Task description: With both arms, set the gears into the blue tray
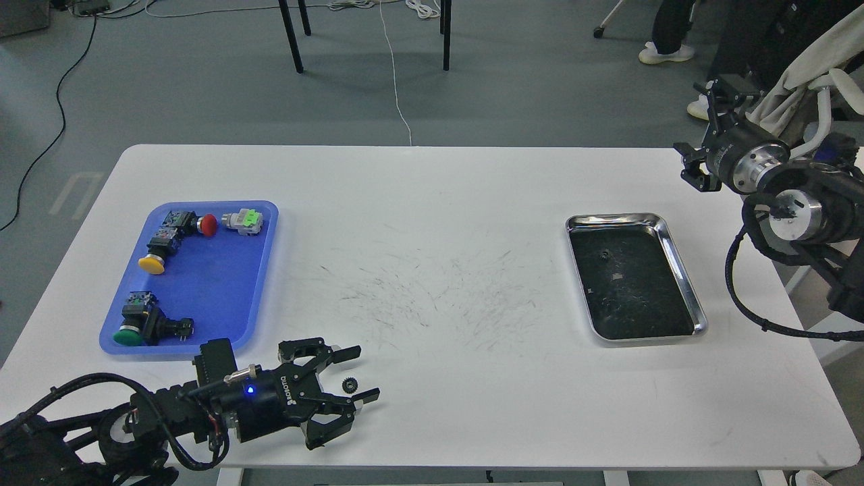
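A tiny black gear [349, 385] lies on the white table near its front edge. My left gripper [360, 372] is open around it, one finger behind the gear and one in front, low over the table. A second small gear [605, 254] lies inside the steel tray [682, 270] at the right. The blue tray [260, 270] sits at the left and holds several push-button switches. My right gripper [702, 138] hangs high beyond the table's right far corner, its two fingers spread wide open.
Push-buttons with red [208, 225], yellow [152, 264] and green [127, 335] caps and a grey-green part [244, 221] lie in the blue tray. A white chair with cloth [810, 74] stands right of the table. Chair legs and cables are on the floor behind.
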Motion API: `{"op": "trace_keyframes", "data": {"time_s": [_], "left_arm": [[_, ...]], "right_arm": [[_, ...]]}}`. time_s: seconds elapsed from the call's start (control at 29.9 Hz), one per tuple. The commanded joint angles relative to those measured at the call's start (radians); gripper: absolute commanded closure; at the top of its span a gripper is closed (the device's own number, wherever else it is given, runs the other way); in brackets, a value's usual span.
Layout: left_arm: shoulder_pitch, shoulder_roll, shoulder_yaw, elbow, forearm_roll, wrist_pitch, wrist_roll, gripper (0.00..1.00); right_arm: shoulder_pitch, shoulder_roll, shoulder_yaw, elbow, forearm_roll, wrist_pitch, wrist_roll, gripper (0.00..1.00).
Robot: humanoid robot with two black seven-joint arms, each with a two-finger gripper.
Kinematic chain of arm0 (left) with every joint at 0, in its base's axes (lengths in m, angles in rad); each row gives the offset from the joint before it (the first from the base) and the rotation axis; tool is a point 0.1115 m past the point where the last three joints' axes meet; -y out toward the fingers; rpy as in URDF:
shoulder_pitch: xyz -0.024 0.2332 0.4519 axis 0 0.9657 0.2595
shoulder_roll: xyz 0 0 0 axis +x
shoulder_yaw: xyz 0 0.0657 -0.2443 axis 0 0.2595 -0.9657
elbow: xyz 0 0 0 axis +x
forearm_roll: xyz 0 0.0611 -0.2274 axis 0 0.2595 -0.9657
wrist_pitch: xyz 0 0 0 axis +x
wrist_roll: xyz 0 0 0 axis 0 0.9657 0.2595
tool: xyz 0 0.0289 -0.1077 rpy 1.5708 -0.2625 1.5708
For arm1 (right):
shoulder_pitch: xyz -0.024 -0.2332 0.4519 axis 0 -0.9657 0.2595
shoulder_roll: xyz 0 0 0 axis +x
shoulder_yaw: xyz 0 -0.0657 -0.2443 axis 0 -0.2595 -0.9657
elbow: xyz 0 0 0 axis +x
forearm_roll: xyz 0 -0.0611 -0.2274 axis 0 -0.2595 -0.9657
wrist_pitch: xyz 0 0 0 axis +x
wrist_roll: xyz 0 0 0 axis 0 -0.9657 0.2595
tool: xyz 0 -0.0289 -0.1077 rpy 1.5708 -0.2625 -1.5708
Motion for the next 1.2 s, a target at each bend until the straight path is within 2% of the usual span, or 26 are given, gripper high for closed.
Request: {"op": "trace_keyframes", "data": {"time_s": [0.0, 0.43, 0.74, 0.8, 0.97, 1.0, 1.17], "left_arm": [[0.017, 0.004, 0.003, 0.009, 0.0, 0.001, 0.0, 0.29], [0.046, -0.004, -0.008, 0.037, 0.0, 0.001, 0.0, 0.31], [0.048, -0.02, -0.004, 0.06, 0.0, 0.001, 0.0, 0.39], [0.048, -0.019, 0.0, 0.06, 0.0, 0.001, 0.0, 0.48], [0.048, -0.014, 0.001, 0.065, 0.0, 0.001, 0.0, 0.58], [0.048, -0.011, 0.003, 0.065, 0.0, 0.001, 0.0, 0.65], [0.048, -0.017, 0.0, 0.066, 0.0, 0.001, 0.0, 0.71]], "right_arm": [[-0.011, 0.003, 0.005, 0.0, 0.001, 0.0, 0.002, 0.03], [-0.077, 0.023, 0.007, 0.004, 0.0, 0.006, 0.005, 0.03], [-0.091, 0.022, 0.008, 0.004, -0.002, 0.009, 0.006, 0.03], [-0.091, 0.023, 0.008, 0.004, -0.002, 0.009, 0.008, 0.03], [-0.091, 0.023, 0.007, 0.004, -0.003, 0.008, 0.008, 0.03], [-0.091, 0.025, 0.007, 0.004, -0.003, 0.008, 0.008, 0.03], [-0.091, 0.023, 0.007, 0.006, -0.005, 0.008, 0.008, 0.03]]}}
